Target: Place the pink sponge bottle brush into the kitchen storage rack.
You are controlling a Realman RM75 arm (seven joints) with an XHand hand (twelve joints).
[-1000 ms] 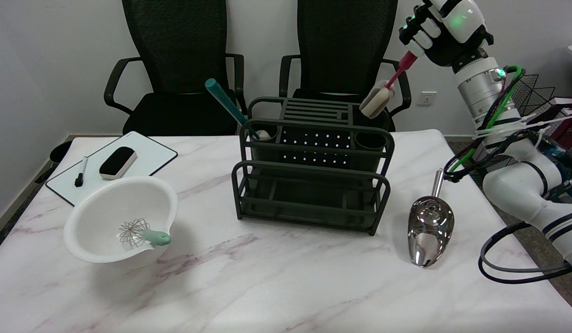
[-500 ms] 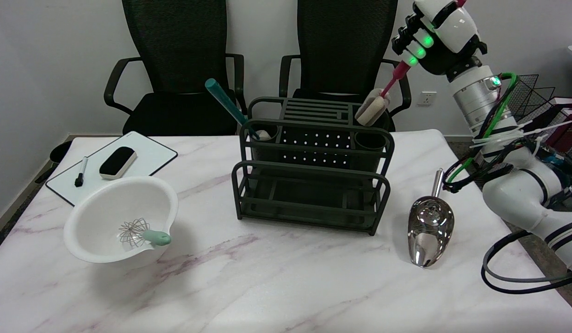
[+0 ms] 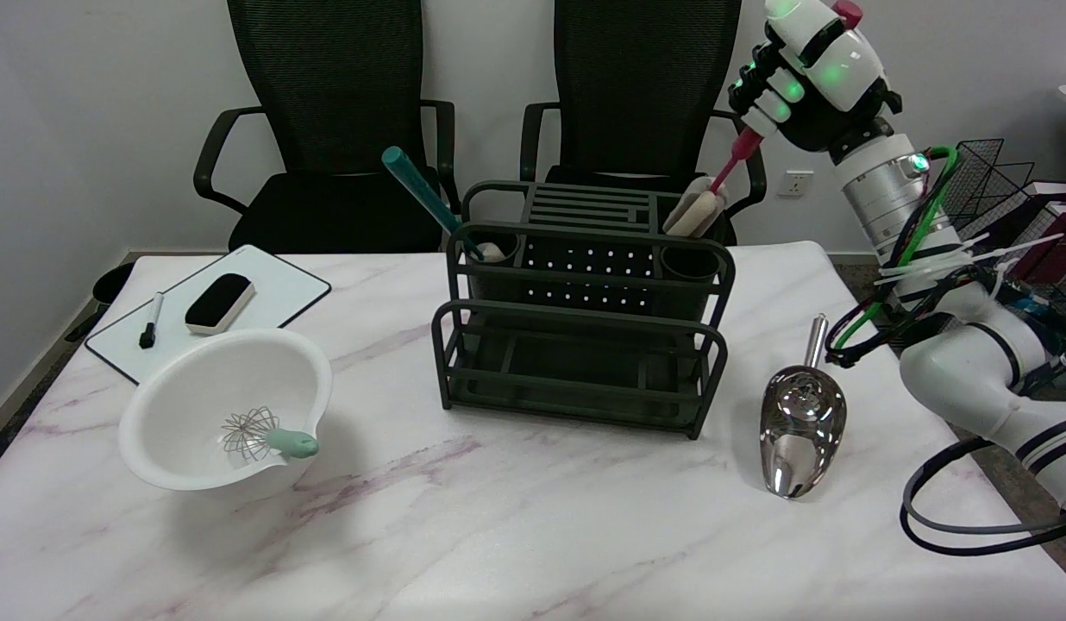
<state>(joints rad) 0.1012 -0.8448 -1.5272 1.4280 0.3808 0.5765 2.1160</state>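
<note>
The pink sponge bottle brush hangs tilted above the back right corner of the kitchen storage rack, its pale sponge head lowest and sitting right at the rim of the rack's rear right cup; whether the sponge touches the rim cannot be told. Its pink handle runs up and to the right into the right robot hand, which grasps the handle near its top, with the handle's end poking out above the fingers. The hand is held high over the far right edge of the surface, with green lights glowing on its fingers.

The dark green rack stands upright at the middle of the surface, near the far edge. In its rear left cup leans a teal-handled brush, tilted up and to the left. To the right of the rack, well apart from it, a shiny metal scoop lies with its handle pointing toward the far edge. At the near left of the surface sits a white mixing bowl with a small whisk inside, its mint handle resting on the bowl's rim. Behind the bowl, at the far left corner, lies a small whiteboard carrying a black eraser and a black marker. Two black office chairs stand behind the surface.
</note>
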